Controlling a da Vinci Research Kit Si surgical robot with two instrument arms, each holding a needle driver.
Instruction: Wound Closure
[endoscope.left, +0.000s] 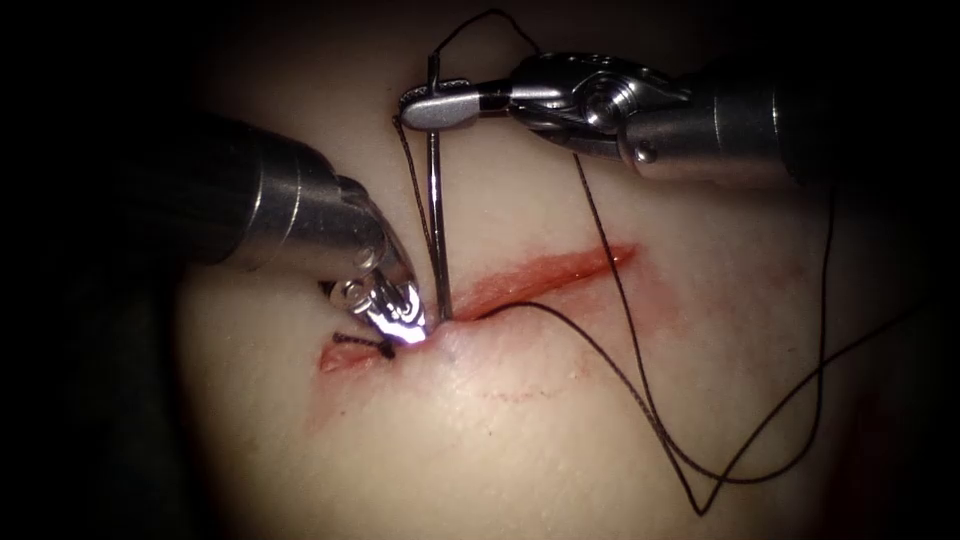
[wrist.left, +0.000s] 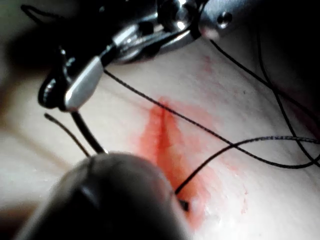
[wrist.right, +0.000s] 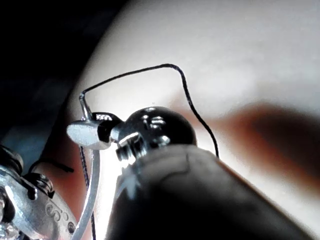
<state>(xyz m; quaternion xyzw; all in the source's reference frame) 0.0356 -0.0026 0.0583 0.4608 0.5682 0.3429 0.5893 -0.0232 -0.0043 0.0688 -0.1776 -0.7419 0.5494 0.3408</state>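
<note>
R end effector (endoscope.left: 440, 108) comes in from the right in my endoscope view, jaws slightly parted round the needle (endoscope.left: 436, 215) near its thread end, well above the cut (endoscope.left: 545, 275). The needle runs almost straight down from those jaws; its lower end meets the tissue (endoscope.left: 560, 440) at the cut's edge, just beside the L tool. Looks like the tip is in the tissue there, but the exact entry pt is hidden by glare.

L end effector (endoscope.left: 400, 318) sits low at the cut, tip down on the tissue right next to the needle's lower end. Bright reflection on it; I can't tell if its jaws are spread or pinching anything.

A dark stitch (endoscope.left: 362, 343) crosses the left part of the cut, just L of that tool. Red fluid (endoscope.left: 650, 300) stains the tissue round the cut, mostly on the right part.

Thread (endoscope.left: 640, 390) leaves the needle's top end, arcs over the R tool, drops down the right side and makes a long loop across the lower-right tissue; one strand comes back to the cut beside the needle.

L wrist view: R end effector (wrist.left: 82, 85) slightly open round the needle (wrist.left: 87, 132), thread (wrist.left: 240, 145) lying over the red cut (wrist.left: 162, 135).

R wrist view: own end effector (wrist.right: 90, 134) slightly open round the needle (wrist.right: 92, 192), thread (wrist.right: 185, 90) arching off it over pale tissue (wrist.right: 240, 45); L tool (wrist.right: 30, 200) close by.
</note>
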